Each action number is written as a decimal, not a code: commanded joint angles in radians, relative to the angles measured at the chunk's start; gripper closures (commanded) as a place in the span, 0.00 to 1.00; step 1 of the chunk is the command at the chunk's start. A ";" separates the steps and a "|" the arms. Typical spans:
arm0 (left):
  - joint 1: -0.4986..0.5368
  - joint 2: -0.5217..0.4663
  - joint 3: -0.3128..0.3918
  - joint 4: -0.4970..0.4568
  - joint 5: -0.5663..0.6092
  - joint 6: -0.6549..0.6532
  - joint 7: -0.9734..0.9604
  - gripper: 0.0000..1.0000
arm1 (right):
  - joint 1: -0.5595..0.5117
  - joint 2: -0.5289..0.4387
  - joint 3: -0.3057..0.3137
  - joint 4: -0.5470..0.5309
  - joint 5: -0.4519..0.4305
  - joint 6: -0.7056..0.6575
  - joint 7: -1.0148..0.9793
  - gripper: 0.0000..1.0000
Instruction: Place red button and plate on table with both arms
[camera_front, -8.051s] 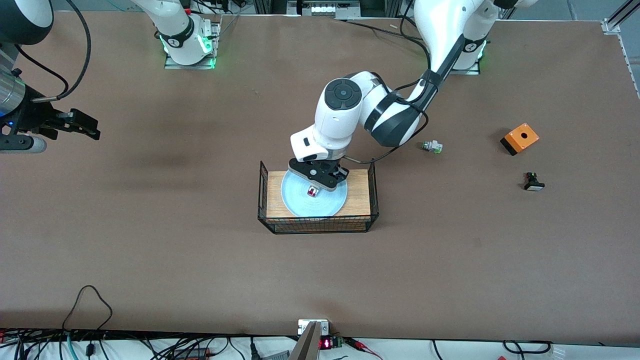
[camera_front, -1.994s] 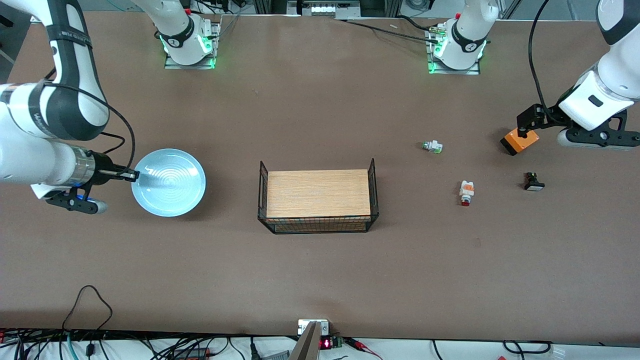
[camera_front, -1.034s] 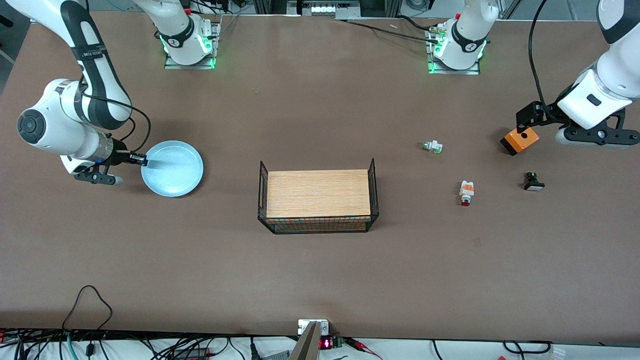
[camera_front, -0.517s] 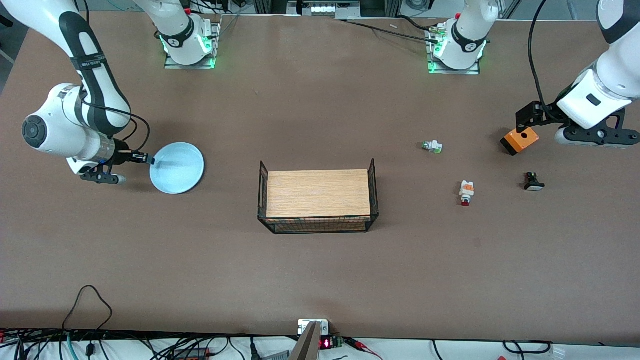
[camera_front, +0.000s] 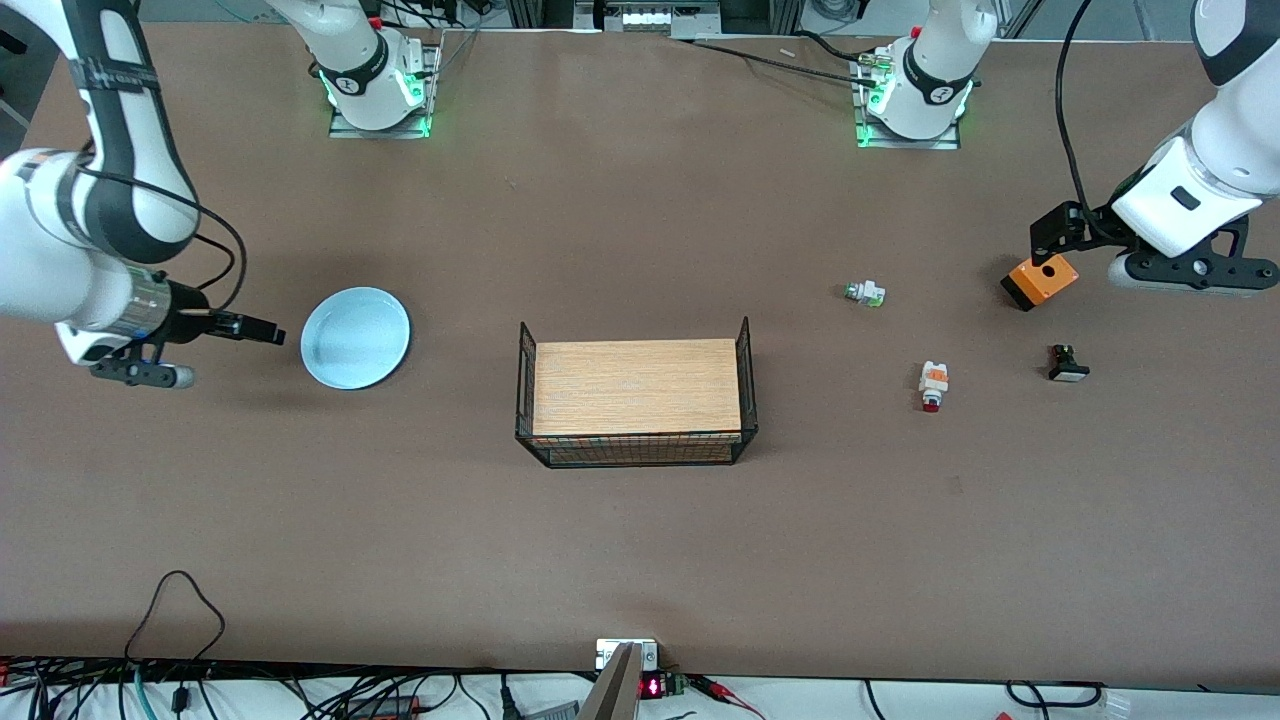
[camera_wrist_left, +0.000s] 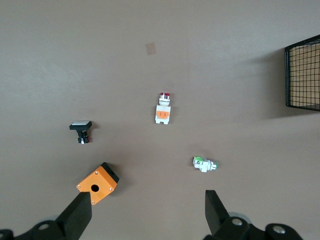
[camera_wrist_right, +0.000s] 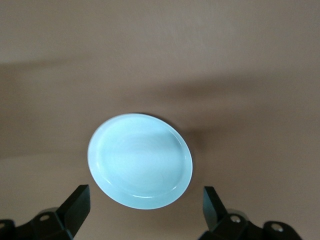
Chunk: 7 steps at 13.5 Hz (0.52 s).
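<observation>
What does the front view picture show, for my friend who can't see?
A pale blue plate lies on a brown table, just clear of the right end effector, which is open. A wire basket stands mid-table.

table (camera_front: 640, 540) | plate (camera_front: 356, 337) | red button (camera_front: 932, 385) | wire basket (camera_front: 636, 400) | orange box (camera_front: 1040, 277)

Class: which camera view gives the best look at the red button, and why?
The left wrist view: the red button lies central, its cap and orange band distinct. The front view shows it small, between basket and the black switch. The right wrist view misses it.
</observation>
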 joint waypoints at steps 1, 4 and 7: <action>-0.002 0.011 -0.001 0.033 -0.004 -0.025 -0.007 0.00 | 0.020 -0.017 0.004 0.054 -0.072 -0.025 0.015 0.00; -0.003 0.009 -0.001 0.033 -0.004 -0.030 -0.007 0.00 | 0.031 -0.075 0.004 0.088 -0.092 -0.054 0.010 0.00; -0.003 0.011 0.000 0.033 -0.006 -0.030 -0.007 0.00 | 0.030 -0.072 0.004 0.218 -0.089 -0.196 0.019 0.00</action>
